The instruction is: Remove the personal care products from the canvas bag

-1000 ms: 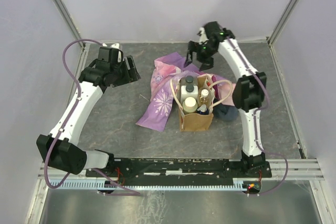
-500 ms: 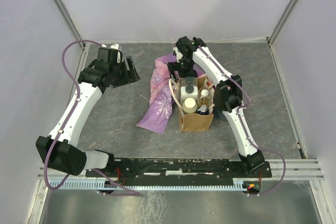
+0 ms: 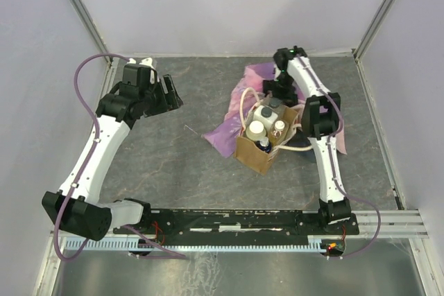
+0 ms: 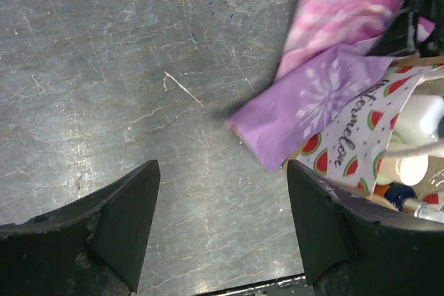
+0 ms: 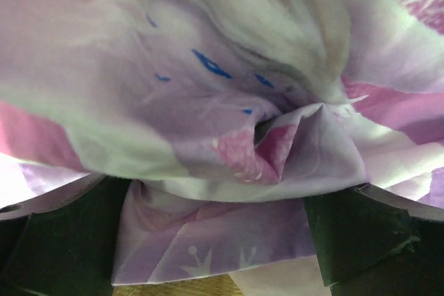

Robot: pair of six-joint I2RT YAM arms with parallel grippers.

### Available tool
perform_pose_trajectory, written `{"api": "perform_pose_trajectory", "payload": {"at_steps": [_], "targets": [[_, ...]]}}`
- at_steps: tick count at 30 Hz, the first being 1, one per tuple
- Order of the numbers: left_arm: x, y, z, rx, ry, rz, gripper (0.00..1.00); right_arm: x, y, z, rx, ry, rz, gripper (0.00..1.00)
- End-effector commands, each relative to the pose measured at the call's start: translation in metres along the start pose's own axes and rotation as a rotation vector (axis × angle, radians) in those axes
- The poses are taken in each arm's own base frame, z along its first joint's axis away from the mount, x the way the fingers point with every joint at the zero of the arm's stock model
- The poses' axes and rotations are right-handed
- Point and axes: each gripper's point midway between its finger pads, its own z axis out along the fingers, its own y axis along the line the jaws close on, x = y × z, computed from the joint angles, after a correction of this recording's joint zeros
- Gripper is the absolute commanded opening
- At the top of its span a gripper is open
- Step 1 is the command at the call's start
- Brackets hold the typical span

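**Top external view.** The small tan canvas bag (image 3: 255, 156) stands right of centre on the grey mottled bench (image 3: 159, 164), set askew to the bench edges, with its mouth open upward and a cream looped handle (image 3: 300, 148) lying out to its right. All five products are inside it:
- the white boxy dark-capped bottle (image 3: 266, 112), at the far side
- the greyish dark-capped bottle, just behind the white one
- the pale cream-capped round bottle (image 3: 256, 128), near the middle
- the slim clear yellowish bottle (image 3: 278, 128), just beside the cream-capped one
- the dark blue pale-topped bottle (image 3: 264, 145), nearest the camera, with only its top showing

The purple-pink floral cloth (image 3: 234, 117) lies bunched against the bag's left and far sides. The right end effector (image 3: 279, 91) sits low at the bag's far edge, over the cloth. The left end effector (image 3: 168, 93) hangs well apart from the bag, at the far left.

**Left wrist view.** The left end effector (image 4: 222, 171) is spread wide — only bare bench (image 4: 104, 67) lies between its fingers. To the right are the floral cloth (image 4: 326, 95) and the bag's white watermelon-printed panel (image 4: 347, 150). The white boxy bottle (image 4: 423, 119) and the cream cap (image 4: 406, 168) show inside the bag.

**Right wrist view.** The right end effector (image 5: 222, 206) has its fingers standing well apart at the lower corners, with folds of the floral cloth (image 5: 208, 88) crowding the gap — pressed into it, not pinched.
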Motion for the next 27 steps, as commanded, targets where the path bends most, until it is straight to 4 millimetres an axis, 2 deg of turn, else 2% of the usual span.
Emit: {"api": "perform_pose_trajectory", "payload": {"at_steps": [1,5,11,13,14,18,21,24,27], "targets": [[-0.013,-0.007,-0.016,0.03,-0.05,0.002,0.8,-0.014,-0.1,-0.048,0.188,-0.092,0.156,1.0],[-0.015,-0.008,-0.019,0.033,-0.059,0.0,0.8,-0.009,-0.149,-0.062,0.218,-0.094,0.241,1.0],[-0.012,-0.007,-0.018,0.031,-0.05,-0.001,0.8,0.031,-0.237,-0.074,0.416,-0.045,0.382,1.0],[-0.011,-0.006,-0.018,0.032,-0.047,-0.002,0.8,0.037,-0.258,-0.087,0.444,-0.077,0.46,1.0],[-0.011,-0.006,-0.018,0.03,-0.048,-0.001,0.8,0.038,-0.266,-0.1,0.487,-0.114,0.484,1.0],[-0.01,-0.004,-0.019,0.023,-0.052,-0.002,0.8,0.033,-0.265,-0.159,0.582,-0.308,0.499,1.0],[-0.01,-0.004,-0.018,0.025,-0.051,-0.007,0.8,0.032,-0.239,-0.198,0.558,-0.447,0.467,1.0],[-0.009,-0.005,-0.018,0.03,-0.049,-0.01,0.8,0.033,-0.209,-0.207,0.438,-0.512,0.431,1.0],[-0.007,-0.005,-0.018,0.031,-0.046,-0.008,0.8,0.036,-0.183,-0.196,0.315,-0.492,0.393,1.0]]}}
